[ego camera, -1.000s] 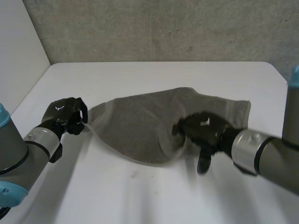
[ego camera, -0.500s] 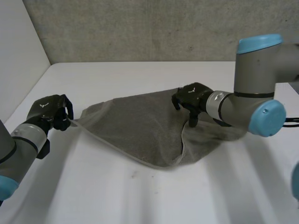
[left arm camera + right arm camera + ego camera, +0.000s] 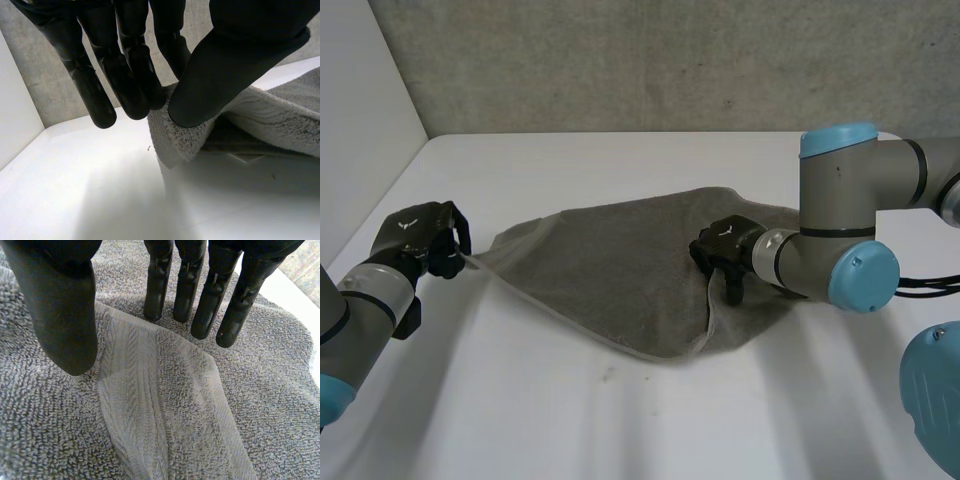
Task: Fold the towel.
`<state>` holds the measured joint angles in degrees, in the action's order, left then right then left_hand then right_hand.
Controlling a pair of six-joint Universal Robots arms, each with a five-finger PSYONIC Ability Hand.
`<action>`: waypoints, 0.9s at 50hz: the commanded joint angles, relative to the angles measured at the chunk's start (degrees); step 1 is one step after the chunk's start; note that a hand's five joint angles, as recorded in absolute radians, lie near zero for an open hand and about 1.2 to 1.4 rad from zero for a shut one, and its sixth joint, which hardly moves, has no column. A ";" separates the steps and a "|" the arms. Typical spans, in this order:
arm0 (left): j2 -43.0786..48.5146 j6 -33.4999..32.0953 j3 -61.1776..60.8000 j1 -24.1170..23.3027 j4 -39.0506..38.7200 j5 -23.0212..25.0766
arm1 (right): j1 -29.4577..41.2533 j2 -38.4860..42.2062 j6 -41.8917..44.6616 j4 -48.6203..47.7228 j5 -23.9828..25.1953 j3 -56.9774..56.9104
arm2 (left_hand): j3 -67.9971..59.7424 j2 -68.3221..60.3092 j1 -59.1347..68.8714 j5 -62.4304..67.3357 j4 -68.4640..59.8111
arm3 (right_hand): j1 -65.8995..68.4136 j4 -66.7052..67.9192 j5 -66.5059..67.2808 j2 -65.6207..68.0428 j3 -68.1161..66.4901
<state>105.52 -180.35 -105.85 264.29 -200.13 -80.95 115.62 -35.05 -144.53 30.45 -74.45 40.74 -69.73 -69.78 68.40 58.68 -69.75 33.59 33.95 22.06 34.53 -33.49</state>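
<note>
Grey towel lies on the worktop, one corner pinched between thumb and fingers of the left robot hand. The right robot hand, fingers straight, hangs over its folded-back flap

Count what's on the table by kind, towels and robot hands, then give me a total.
Grey towel: 1
Black robot hands: 2, the left hand and the right hand
Total: 3
</note>
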 commanded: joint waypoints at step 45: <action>-28.79 1.49 8.82 1.57 2.72 -0.17 | -16.91 -50.09 -14.99 -2.86 4.13 6.72 | -10.27 -10.22 11.60 11.32 -10.25 | 46.41 46.05 47.94 45.47 -46.51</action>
<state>85.72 -179.47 -100.96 266.29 -199.13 -81.20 103.13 -73.47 -159.54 26.54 -72.11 45.22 -69.74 -69.79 68.38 58.68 -69.84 76.68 76.82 66.97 75.94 -76.48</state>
